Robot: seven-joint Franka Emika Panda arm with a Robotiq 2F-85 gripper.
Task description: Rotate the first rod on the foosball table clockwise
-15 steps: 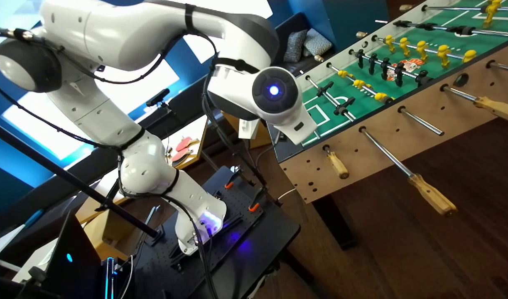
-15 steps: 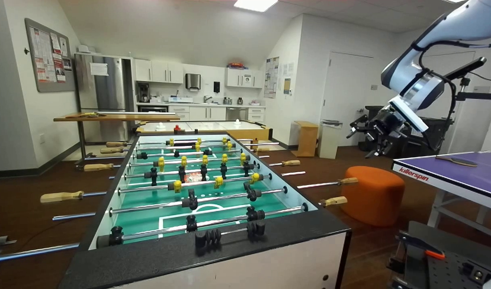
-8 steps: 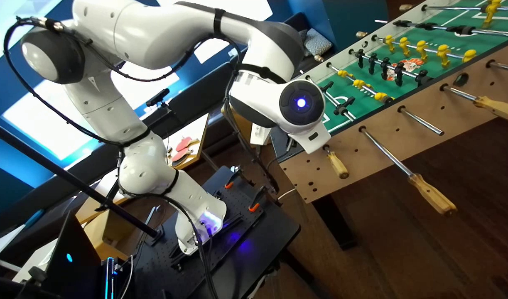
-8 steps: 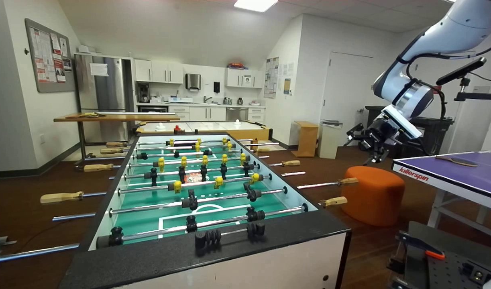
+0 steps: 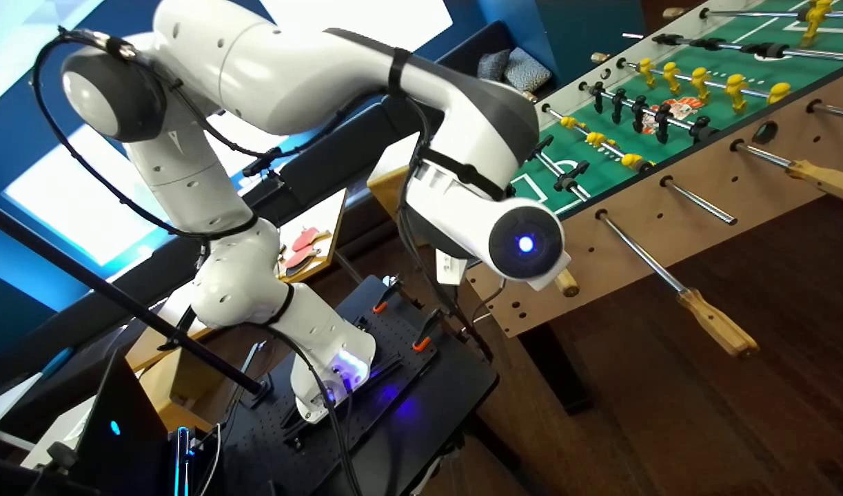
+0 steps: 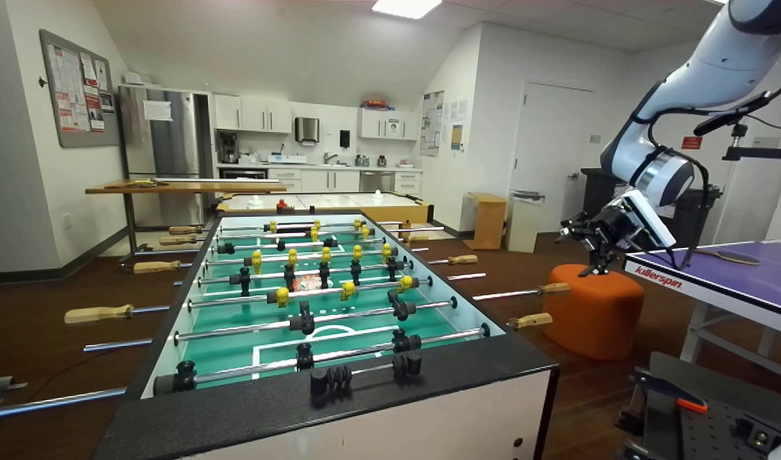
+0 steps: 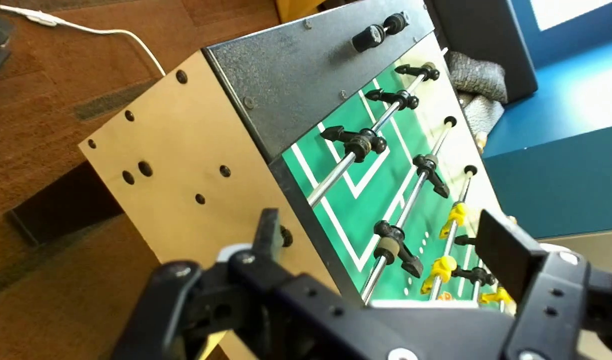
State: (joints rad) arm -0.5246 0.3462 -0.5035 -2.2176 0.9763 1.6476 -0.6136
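Note:
The foosball table [image 5: 531, 303] shows its green pitch in both exterior views and its brown side in one; its black end rim [image 6: 518, 355] faces an exterior view. The first rod [image 6: 358, 352] carries black figures and has a tan handle [image 6: 534, 321]. In an exterior view this handle [image 5: 566, 284] is mostly hidden behind my wrist. The first rod [image 7: 336, 176] crosses the wrist view's middle; its handle is not visible there. My gripper [image 6: 580, 249] is open and empty, pointing more sideways than down, and above the handle's height. In the wrist view my gripper [image 7: 386, 231] has its fingers wide apart over the table's side edge.
A longer rod with a tan handle [image 5: 717, 324] sticks out beside the first one. An orange stool [image 6: 594, 310] stands behind the handles. A purple ping-pong table [image 6: 748, 275] is at the right. My black base cart [image 5: 435, 406] stands by the table's corner.
My arm has swung towards the table's handle side and my gripper has come lower. My wrist now covers most of the first handle in an exterior view. The rods have not moved.

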